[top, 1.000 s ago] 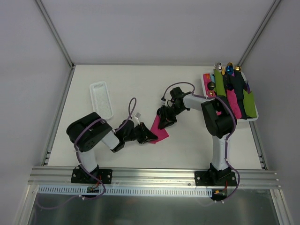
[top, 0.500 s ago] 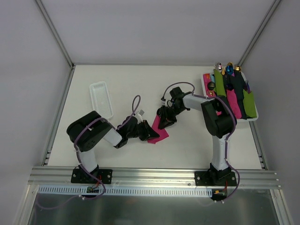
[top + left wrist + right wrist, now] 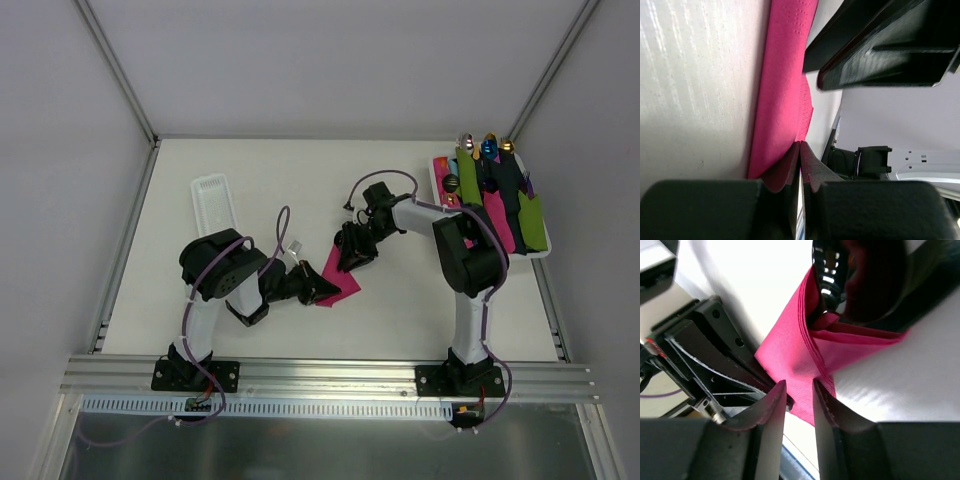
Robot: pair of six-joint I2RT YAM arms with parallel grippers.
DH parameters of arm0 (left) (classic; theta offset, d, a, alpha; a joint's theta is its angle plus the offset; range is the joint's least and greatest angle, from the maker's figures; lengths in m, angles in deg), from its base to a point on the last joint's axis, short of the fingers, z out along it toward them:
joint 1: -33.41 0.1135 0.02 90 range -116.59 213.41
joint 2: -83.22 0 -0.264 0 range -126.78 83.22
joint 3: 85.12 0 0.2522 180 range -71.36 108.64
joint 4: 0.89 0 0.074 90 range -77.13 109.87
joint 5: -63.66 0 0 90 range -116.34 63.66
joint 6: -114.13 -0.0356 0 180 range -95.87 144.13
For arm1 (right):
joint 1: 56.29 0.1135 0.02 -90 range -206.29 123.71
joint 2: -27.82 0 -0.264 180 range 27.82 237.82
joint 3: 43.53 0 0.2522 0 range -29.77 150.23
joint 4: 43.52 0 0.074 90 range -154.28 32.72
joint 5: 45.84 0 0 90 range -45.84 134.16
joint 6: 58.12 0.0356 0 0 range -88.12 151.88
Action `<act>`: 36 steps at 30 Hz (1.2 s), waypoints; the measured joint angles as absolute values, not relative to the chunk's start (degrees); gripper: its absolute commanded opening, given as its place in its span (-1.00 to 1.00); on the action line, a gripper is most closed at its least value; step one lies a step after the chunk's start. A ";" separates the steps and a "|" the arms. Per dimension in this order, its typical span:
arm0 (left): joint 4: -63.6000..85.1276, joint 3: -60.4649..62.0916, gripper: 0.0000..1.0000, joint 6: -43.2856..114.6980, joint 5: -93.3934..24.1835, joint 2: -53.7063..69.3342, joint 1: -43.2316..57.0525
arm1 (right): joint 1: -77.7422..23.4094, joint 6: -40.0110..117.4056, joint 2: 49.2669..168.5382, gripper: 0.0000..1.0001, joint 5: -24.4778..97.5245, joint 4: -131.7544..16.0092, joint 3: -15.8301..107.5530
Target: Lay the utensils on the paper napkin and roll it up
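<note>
Left wrist view shows what the top view hides: the left gripper has its jaws pressed together at the near edge of the paper napkin, lying pink on the table. Farther on, the right wrist view shows the right gripper, jaws slightly apart, at the napkin's fold, which wraps a dark, blurred utensil.
</note>
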State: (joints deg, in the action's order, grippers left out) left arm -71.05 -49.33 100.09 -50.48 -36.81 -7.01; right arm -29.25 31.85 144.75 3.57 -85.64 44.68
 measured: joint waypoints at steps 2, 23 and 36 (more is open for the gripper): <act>-71.40 -49.38 -0.95 100.07 -50.44 -36.83 -7.01 | -29.55 31.89 143.67 -0.21 5.05 -85.11 44.75; -71.31 -49.44 -0.95 100.02 -50.27 -36.44 -7.04 | -26.95 32.88 145.53 -0.05 18.47 -89.33 52.51; -71.21 -50.17 -0.95 100.20 -49.79 -35.69 -7.04 | -25.94 32.99 146.60 -0.47 21.64 -91.23 53.82</act>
